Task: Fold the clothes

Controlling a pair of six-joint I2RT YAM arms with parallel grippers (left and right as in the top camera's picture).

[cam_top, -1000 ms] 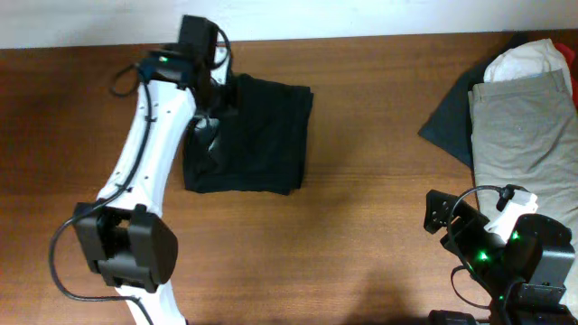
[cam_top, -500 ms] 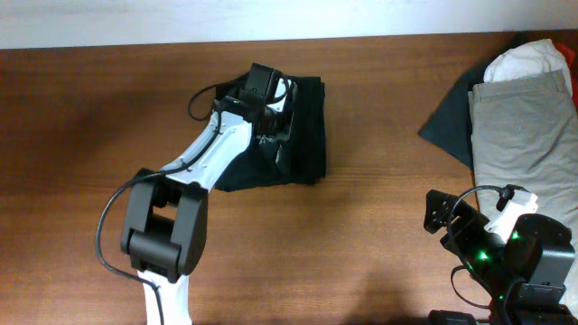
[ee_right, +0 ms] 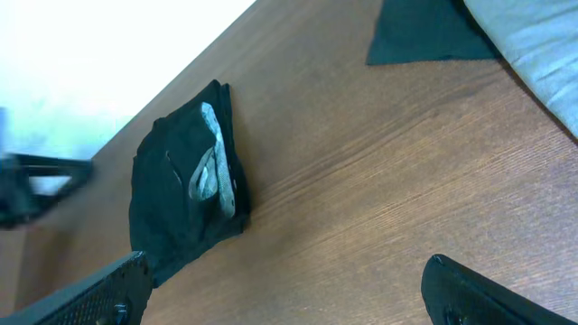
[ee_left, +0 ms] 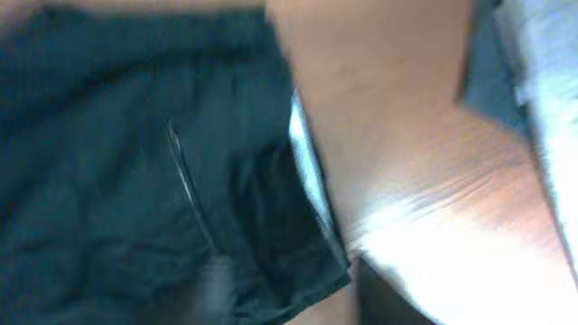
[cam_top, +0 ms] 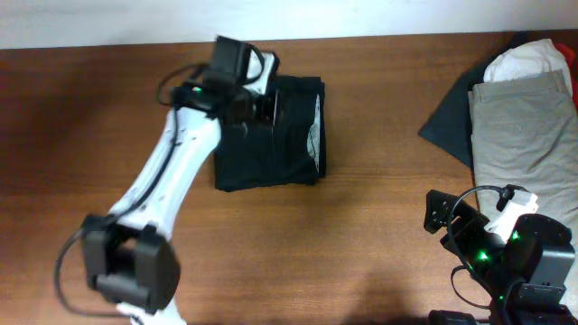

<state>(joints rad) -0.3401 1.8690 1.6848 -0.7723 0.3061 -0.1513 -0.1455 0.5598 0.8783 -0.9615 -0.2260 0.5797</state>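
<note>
From overhead, the left end effector (cam_top: 262, 106) sat over the upper left part of the black shorts (cam_top: 271, 149). Its fingers were dark against dark cloth, so I could not tell whether they were spread or pinching. The shorts lay folded in one block on the tabletop (cam_top: 361, 235), with a pale lining (cam_top: 314, 135) showing along their right edge. At the far right lay four more garments, all cut off by the frame: beige shorts (cam_top: 524, 135), a white piece (cam_top: 528, 59) partly under them, a red piece, and a slate-grey piece (cam_top: 447, 126) sticking out at the left. The right end effector (cam_top: 438, 215) was held above the tabletop, close beside the beige shorts.

The left wrist view was heavily blurred. It showed only the black shorts (ee_left: 135, 181), the lining strip (ee_left: 307, 171), bare tabletop (ee_left: 406, 135) and, at the upper right, parts of the slate-grey piece and a pale garment; its own fingers could not be made out.

In the right wrist view, the right end effector (ee_right: 284, 266) was spread wide with nothing between its fingers (ee_right: 108, 289), whose tips alone were in frame. One folded pair of black shorts (ee_right: 176, 217) lay ahead, and the slate-grey piece (ee_right: 424, 36) was cropped at the top.
</note>
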